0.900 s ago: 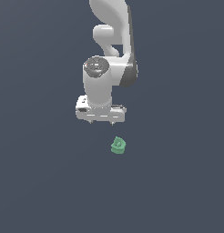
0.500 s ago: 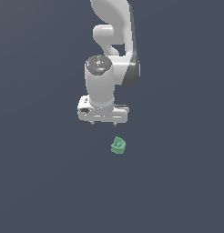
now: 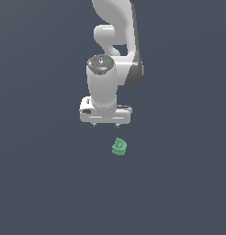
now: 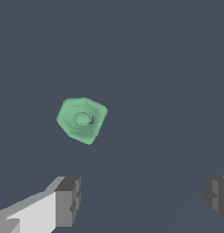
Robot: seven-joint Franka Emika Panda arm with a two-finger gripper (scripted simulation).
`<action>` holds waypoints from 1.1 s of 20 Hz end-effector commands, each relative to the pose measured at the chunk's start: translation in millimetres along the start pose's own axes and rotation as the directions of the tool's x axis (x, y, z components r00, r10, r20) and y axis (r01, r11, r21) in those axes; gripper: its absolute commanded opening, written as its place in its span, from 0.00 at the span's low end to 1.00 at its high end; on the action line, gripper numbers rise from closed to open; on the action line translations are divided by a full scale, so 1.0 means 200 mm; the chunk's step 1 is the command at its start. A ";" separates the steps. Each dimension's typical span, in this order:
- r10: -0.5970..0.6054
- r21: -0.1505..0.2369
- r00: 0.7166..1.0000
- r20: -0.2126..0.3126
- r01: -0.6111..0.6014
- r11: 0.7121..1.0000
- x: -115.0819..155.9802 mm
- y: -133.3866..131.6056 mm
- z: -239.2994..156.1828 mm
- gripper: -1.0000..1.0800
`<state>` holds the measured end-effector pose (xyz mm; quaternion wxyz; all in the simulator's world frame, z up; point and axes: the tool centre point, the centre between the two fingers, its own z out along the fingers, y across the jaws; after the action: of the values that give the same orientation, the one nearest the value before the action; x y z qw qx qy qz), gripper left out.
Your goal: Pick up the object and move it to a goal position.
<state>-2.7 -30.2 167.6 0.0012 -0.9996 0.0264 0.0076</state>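
Observation:
The object [image 3: 119, 147] is a small mint-green chunky piece lying on the flat dark surface, below and slightly toward the exterior view's right of the white arm's hand. In the wrist view the object [image 4: 82, 119] shows a rounded bump in its middle and lies clear of both fingers. My gripper [image 3: 104, 125] hangs above the surface, open, with nothing between its fingers. One grey fingertip [image 4: 68, 202] and the other [image 4: 217, 195] stand wide apart in the wrist view.
The dark grey surface [image 3: 50, 183] stretches evenly on all sides. The white arm [image 3: 112, 41] rises behind the hand toward the top of the exterior view.
The hand has shifted a little toward the exterior view's right and lower, closer to the object. The object has not moved.

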 end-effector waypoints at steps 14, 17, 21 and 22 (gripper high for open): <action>0.149 0.002 0.989 -0.005 -0.149 0.989 0.09 -0.12 0.13 0.96; 0.207 0.003 0.978 -0.007 -0.207 0.978 0.12 -0.17 0.19 0.96; 0.280 0.003 0.960 -0.010 -0.280 0.960 0.16 -0.23 0.26 0.96; 0.295 0.003 0.955 -0.010 -0.295 0.956 0.17 -0.25 0.27 0.96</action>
<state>30.3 13.2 117.4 0.0010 -0.9869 0.1616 0.0031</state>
